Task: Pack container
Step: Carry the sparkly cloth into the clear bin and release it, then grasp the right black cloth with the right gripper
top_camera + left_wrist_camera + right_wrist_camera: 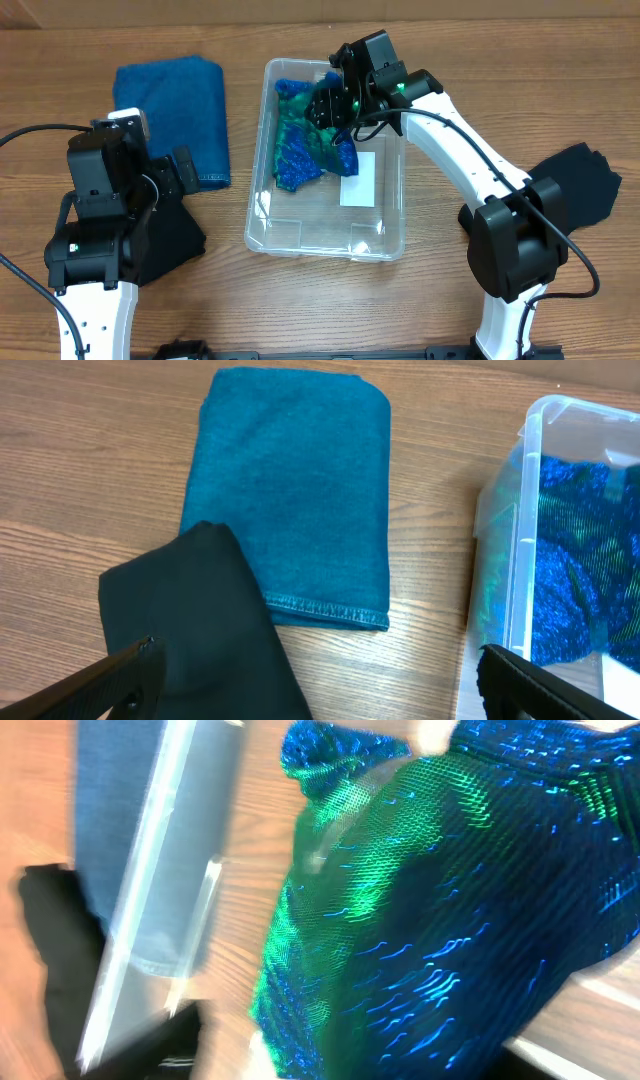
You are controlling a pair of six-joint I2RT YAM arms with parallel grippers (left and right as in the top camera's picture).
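The clear plastic container [262, 212] stands at the table's middle, with a white label [358, 178] on its bottom. A shiny blue-green cloth [298, 152] lies in its far half. My right gripper [335, 108] hangs over that cloth at the container's far end. In the blurred right wrist view the cloth [430, 890] fills the space between the spread fingers [350, 1060]. My left gripper [320, 670] is open and empty, high over the table between a black cloth [200, 620] and the container's wall [520, 530].
A folded teal towel [175, 110] lies at the far left and also shows in the left wrist view [290, 490]. The black cloth [170, 240] lies by the left arm's base. Another black cloth [580, 190] lies at the right edge.
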